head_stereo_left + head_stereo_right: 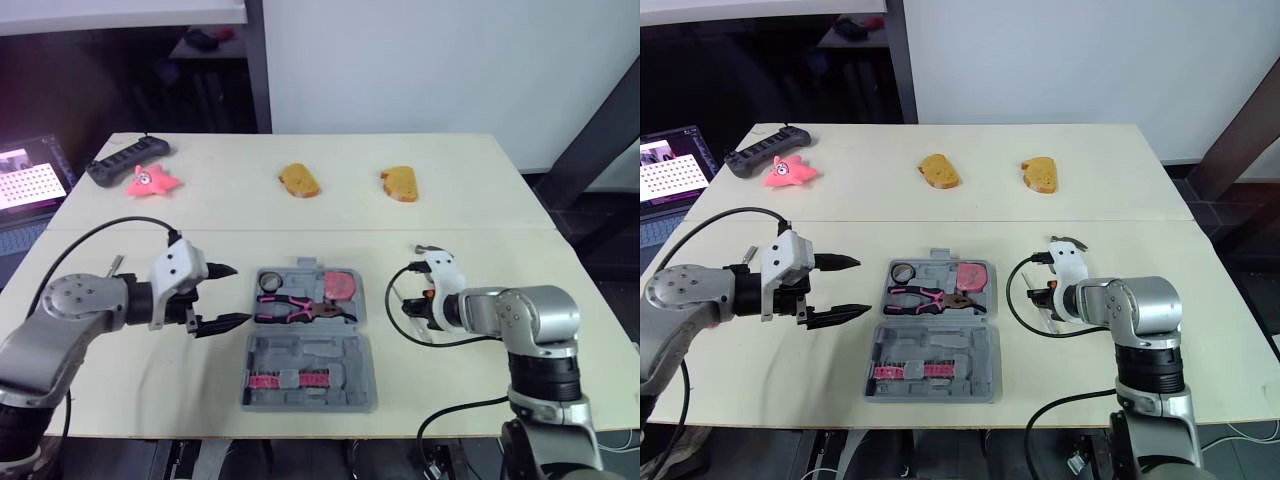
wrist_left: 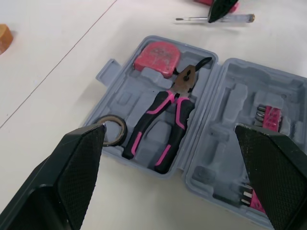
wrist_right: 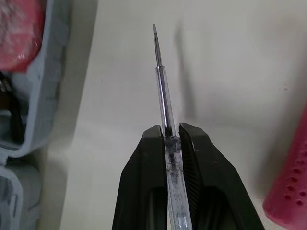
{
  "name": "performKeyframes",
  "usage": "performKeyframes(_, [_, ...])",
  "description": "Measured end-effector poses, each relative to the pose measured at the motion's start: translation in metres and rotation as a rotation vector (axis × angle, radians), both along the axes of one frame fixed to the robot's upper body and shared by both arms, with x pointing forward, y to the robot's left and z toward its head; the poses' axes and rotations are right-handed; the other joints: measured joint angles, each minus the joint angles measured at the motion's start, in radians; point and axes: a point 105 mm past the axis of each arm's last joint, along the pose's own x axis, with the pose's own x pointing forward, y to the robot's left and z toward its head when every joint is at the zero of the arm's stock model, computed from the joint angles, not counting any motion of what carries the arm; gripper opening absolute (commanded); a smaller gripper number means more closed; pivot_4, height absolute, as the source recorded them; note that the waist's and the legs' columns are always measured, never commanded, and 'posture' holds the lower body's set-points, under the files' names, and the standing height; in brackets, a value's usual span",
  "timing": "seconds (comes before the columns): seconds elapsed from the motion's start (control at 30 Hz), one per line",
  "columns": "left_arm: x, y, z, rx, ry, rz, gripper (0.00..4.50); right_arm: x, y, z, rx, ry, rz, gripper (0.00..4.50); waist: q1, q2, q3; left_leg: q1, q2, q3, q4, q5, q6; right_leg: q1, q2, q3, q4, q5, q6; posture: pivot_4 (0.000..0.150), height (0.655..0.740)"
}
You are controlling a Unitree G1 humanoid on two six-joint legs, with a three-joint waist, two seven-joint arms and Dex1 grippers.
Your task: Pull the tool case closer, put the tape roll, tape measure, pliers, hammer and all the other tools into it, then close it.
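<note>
Black-fingered, the right pincer (image 3: 169, 132) is clamped on a screwdriver (image 3: 162, 91), gripping where the clear handle meets the thin steel shaft, with the tip pointing forward. It sits just to the right of the open tool case (image 1: 345, 375). A pink dotted object (image 3: 288, 191) lies close by, but I cannot tell what it is.

The step in hand looks like setting the screwdriver down beside the case. The hold is narrow, so a slow move should keep the tool from pivoting. When it later goes into the case, turn the shaft to line up with a free long recess before lowering, and keep clear of the pliers. The left pincer (image 1: 235, 294) hovers wide open and empty, just left of the case, well placed to steady it.

The case's far half holds one tape roll (image 1: 268, 282), one pair of pliers (image 1: 300, 310) and one tape measure (image 1: 340, 284). The near half holds two clusters of pink-mounted bits (image 2: 268, 117). Further back on the bench (image 1: 450, 215) are two bread-like pieces (image 1: 299, 180), one pink star toy (image 1: 150, 180) and one black controller (image 1: 125, 160).
</note>
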Motion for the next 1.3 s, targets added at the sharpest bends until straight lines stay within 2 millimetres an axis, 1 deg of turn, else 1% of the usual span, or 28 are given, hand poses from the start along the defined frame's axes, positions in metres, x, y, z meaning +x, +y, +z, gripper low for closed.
performKeyframes(0.1, [0.001, 0.003, -0.001, 0.004, 0.002, 0.003, 4.50, -0.005, 0.011, -0.010, 0.019, 0.020, -0.007, 0.02, 0.001, 0.000, 0.000, 0.000, 0.000, 0.000, 0.000, 0.000, 0.000, 0.000, 0.000, 0.000, 0.000, 0.000, 0.000, 0.150, 0.7150])
performKeyframes(0.2, [0.001, 0.004, -0.002, 0.005, 0.004, 0.005, 4.50, -0.005, 0.013, -0.011, 0.021, 0.020, -0.018, 0.02, 0.001, 0.000, 0.000, 0.000, 0.000, 0.000, 0.000, 0.000, 0.000, 0.000, 0.000, 0.000, 0.000, 0.000, 0.000, 0.150, 0.7150])
performKeyframes(0.23, [0.001, 0.005, -0.002, 0.006, 0.002, 0.005, 4.50, -0.004, 0.013, -0.011, 0.021, 0.018, -0.024, 1.01, 0.001, 0.000, 0.000, 0.000, 0.000, 0.000, 0.000, 0.000, 0.000, 0.000, 0.000, 0.000, 0.000, 0.000, 0.000, 0.150, 0.7150])
performKeyframes(0.27, [0.001, 0.005, -0.002, 0.006, 0.001, 0.005, 4.50, -0.004, 0.013, -0.010, 0.019, 0.017, -0.026, 1.28, 0.001, 0.000, 0.000, 0.000, 0.000, 0.000, 0.000, 0.000, 0.000, 0.000, 0.000, 0.000, 0.000, 0.000, 0.000, 0.150, 0.7150])
performKeyframes(0.4, [0.001, 0.005, -0.002, 0.006, -0.004, 0.007, 4.50, 0.000, 0.011, -0.005, 0.016, -0.002, -0.037, 3.27, 0.001, 0.000, 0.000, 0.000, 0.000, 0.000, 0.000, 0.000, 0.000, 0.000, 0.000, 0.000, 0.000, 0.000, 0.000, 0.150, 0.7150])
performKeyframes(0.47, [0.000, 0.006, -0.002, 0.006, -0.004, 0.008, 4.50, 0.002, 0.009, 0.002, 0.019, -0.013, -0.017, 4.25, 0.001, 0.000, 0.000, 0.000, 0.000, 0.001, 0.000, 0.000, 0.000, 0.000, 0.000, 0.000, 0.000, 0.000, 0.000, 0.150, 0.7150])
performKeyframes(0.5, [0.000, 0.006, -0.003, 0.007, -0.001, 0.009, 4.50, 0.003, 0.005, 0.009, 0.019, -0.027, 0.000, 4.45, 0.001, 0.000, 0.000, 0.000, 0.000, 0.001, 0.000, 0.000, 0.000, 0.000, 0.000, 0.000, 0.000, 0.000, 0.000, 0.150, 0.7150])
performKeyframes(0.57, [-0.001, 0.007, -0.005, 0.009, 0.000, 0.012, 4.50, 0.006, 0.001, 0.023, 0.018, -0.057, 0.042, 4.45, 0.001, 0.000, 0.000, 0.000, 0.000, 0.001, 0.000, 0.000, 0.000, 0.000, 0.000, 0.000, 0.000, 0.000, 0.000, 0.150, 0.7150])
performKeyframes(0.67, [-0.001, 0.009, -0.007, 0.013, -0.001, 0.014, 4.50, 0.011, -0.001, 0.051, -0.010, -0.097, 0.140, 4.45, -0.001, 0.001, 0.001, 0.000, 0.000, 0.001, -0.001, 0.000, 0.000, -0.001, 0.000, 0.001, 0.000, 0.000, -0.001, 0.150, 0.7150])
performKeyframes(0.73, [-0.001, 0.009, -0.008, 0.014, 0.001, 0.016, 4.50, 0.013, 0.004, 0.072, -0.019, -0.130, 0.229, 4.45, -0.002, 0.002, 0.002, 0.000, 0.000, 0.001, -0.001, 0.000, 0.000, -0.001, 0.000, 0.001, 0.000, 0.000, -0.001, 0.150, 0.7150])
performKeyframes(0.8, [-0.001, 0.010, -0.008, 0.014, -0.001, 0.018, 4.50, 0.010, 0.007, 0.093, -0.105, -0.192, 0.363, 4.45, 0.001, 0.003, 0.003, 0.000, 0.000, 0.001, -0.002, 0.000, 0.000, -0.002, 0.000, 0.001, -0.001, -0.001, -0.001, 0.150, 0.7150])
performKeyframes(0.87, [-0.002, 0.012, -0.009, 0.010, -0.002, 0.028, 4.50, 0.008, 0.010, 0.106, -0.232, -0.305, 0.532, 4.45, 0.005, 0.002, 0.003, -0.001, 0.000, 0.001, -0.002, -0.001, 0.002, -0.002, -0.001, 0.000, -0.002, -0.003, -0.002, 0.150, 0.7150])
performKeyframes(0.9, [-0.003, 0.014, -0.010, 0.005, -0.005, 0.036, 4.50, 0.007, 0.010, 0.108, -0.314, -0.361, 0.637, 4.45, 0.004, 0.002, 0.003, -0.001, 0.000, 0.002, -0.002, -0.001, 0.002, -0.002, -0.002, 0.000, -0.002, -0.003, -0.001, 0.150, 0.7150])
performKeyframes(0.97, [-0.005, 0.016, -0.012, 0.001, -0.003, 0.041, 4.50, 0.006, 0.011, 0.103, -0.451, -0.435, 0.808, 4.45, 0.003, 0.001, 0.003, -0.001, 0.000, 0.002, -0.001, -0.002, 0.003, -0.002, -0.002, 0.000, -0.003, -0.003, 0.000, 0.150, 0.7150])
performKeyframes(1.0, [-0.007, 0.016, -0.011, -0.013, -0.010, 0.039, 4.50, 0.007, 0.013, 0.098, -0.525, -0.468, 0.936, 4.45, 0.000, 0.002, 0.003, -0.001, 0.000, 0.003, -0.001, -0.002, 0.003, -0.002, -0.002, 0.001, -0.003, -0.003, 0.000, 0.150, 0.7150])
performKeyframes(1.03, [-0.010, 0.016, -0.011, -0.033, -0.016, 0.033, 4.50, 0.004, 0.014, 0.091, -0.565, -0.459, 1.068, 4.45, -0.003, 0.001, 0.004, -0.001, 0.000, 0.004, -0.001, -0.002, 0.003, -0.002, -0.002, 0.001, -0.003, -0.002, 0.002, 0.150, 0.7150])
performKeyframes(1.13, [-0.020, 0.015, -0.012, -0.052, -0.014, 0.012, 4.50, -0.004, 0.011, 0.071, -0.632, -0.386, 1.357, 4.45, -0.003, 0.002, 0.004, -0.001, 0.000, 0.004, 0.000, -0.002, 0.003, -0.002, -0.002, 0.001, -0.002, -0.002, 0.001, 0.150, 0.7150])
performKeyframes(1.2, [-0.024, 0.018, -0.011, -0.061, -0.014, 0.017, 4.50, -0.004, 0.011, 0.063, -0.684, -0.375, 1.508, 4.45, 0.000, 0.002, 0.005, 0.000, 0.000, 0.003, 0.001, -0.002, 0.003, -0.002, -0.002, 0.001, -0.002, -0.003, -0.002, 0.150, 0.7150])
performKeyframes(1.3, [-0.029, 0.018, -0.010, -0.073, -0.017, 0.019, 4.50, -0.004, 0.015, 0.051, -0.729, -0.374, 1.686, 4.45, 0.001, 0.002, 0.005, 0.000, 0.000, 0.004, 0.002, -0.002, 0.003, -0.001, -0.002, 0.001, -0.002, -0.002, -0.003, 0.150, 0.7150])
